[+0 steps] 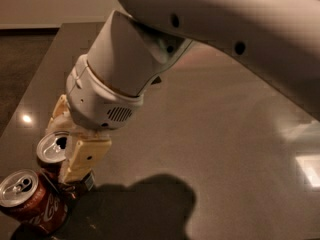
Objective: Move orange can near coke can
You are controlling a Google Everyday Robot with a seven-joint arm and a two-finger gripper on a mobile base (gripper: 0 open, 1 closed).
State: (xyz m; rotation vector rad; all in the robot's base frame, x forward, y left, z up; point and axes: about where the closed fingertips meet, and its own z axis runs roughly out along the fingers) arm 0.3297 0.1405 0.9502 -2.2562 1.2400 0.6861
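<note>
The claw (66, 159) clasps the small orange-brown aluminium can (52, 149) just beside the red aluminium Coca-Cola can (31, 204). A careless lowering onto the dark table (225, 159) could topple the red one.

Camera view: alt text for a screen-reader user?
The claw grips the orange can close beside the coke can, at lower left on a dark glossy table. The white arm fills the top of the view.
</note>
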